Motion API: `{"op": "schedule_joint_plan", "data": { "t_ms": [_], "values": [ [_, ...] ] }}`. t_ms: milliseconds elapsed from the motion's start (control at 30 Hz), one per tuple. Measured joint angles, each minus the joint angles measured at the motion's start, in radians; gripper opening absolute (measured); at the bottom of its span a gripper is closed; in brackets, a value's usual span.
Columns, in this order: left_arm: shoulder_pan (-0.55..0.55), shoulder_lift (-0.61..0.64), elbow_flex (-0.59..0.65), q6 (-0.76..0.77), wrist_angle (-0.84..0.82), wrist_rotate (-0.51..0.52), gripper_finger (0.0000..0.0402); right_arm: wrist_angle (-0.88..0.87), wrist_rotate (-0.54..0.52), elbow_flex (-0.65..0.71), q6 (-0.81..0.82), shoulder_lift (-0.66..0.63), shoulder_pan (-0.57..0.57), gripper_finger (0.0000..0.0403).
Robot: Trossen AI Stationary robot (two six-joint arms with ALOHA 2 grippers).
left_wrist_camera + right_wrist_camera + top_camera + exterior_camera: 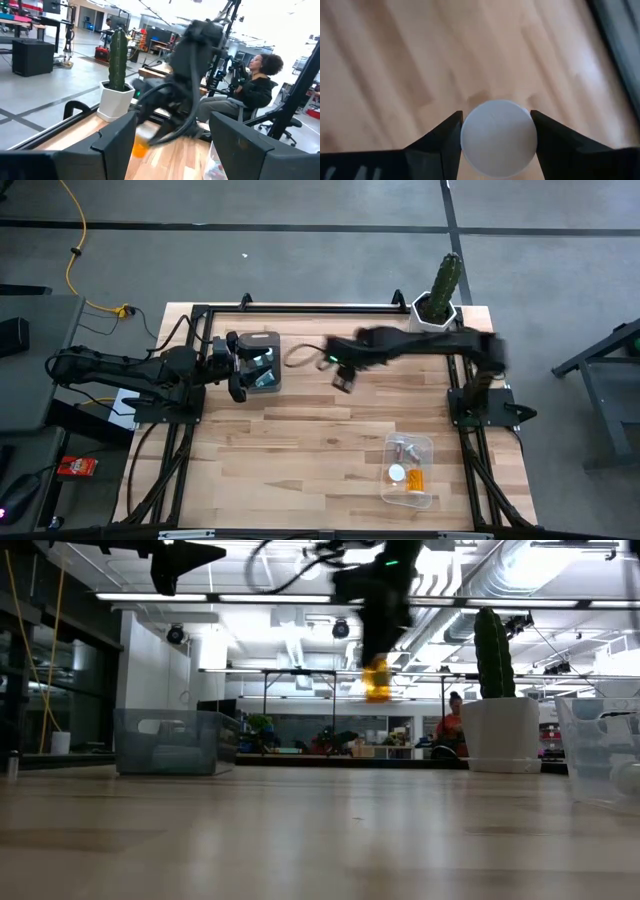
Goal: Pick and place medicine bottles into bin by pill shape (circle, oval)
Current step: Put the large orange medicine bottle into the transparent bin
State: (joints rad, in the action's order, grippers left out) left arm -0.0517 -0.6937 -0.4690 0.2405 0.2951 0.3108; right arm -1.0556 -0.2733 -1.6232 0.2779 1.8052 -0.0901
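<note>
My right gripper point(343, 378) reaches over the middle of the table and is shut on an orange medicine bottle point(377, 680) with a white cap point(498, 138), well above the wood. The bottle also shows as an orange spot in the left wrist view point(140, 148). My left gripper point(238, 372) is open and empty beside the grey bin point(264, 360) at the table's far left. Several more bottles point(408, 465) lie in a clear bin point(428, 448) at the near right. My right gripper pinches the bottle between its two fingers at the sides of the white cap point(470, 136). The fingers point(445, 137) point down from above. The bottle hangs upright below the gripper, lifted clear of the table.
A tall green cactus in a white pot point(438, 298) stands at the far right corner. The grey bin also shows in the low view point(175, 740). Bare wood lies between the two bins. A seated person point(255, 90) is in the room beyond the table.
</note>
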Motion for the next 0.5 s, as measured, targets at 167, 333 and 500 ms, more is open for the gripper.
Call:
{"op": "schedule_joint_plan", "data": {
  "t_ms": [167,333,500],
  "values": [
    [0.000,0.000,0.000,0.000,0.000,-0.014,0.0239,0.290,0.053,0.346,0.153,-0.307,0.097,0.0184],
    [0.000,0.000,0.000,-0.019,0.000,-0.017,0.0239,0.614,0.026,0.524,0.224,-0.521,0.183,0.0185],
    [0.000,0.000,0.000,-0.026,0.000,-0.078,0.0239,0.825,-0.008,0.581,0.173,-0.628,0.211,0.0185]
  ]
}}
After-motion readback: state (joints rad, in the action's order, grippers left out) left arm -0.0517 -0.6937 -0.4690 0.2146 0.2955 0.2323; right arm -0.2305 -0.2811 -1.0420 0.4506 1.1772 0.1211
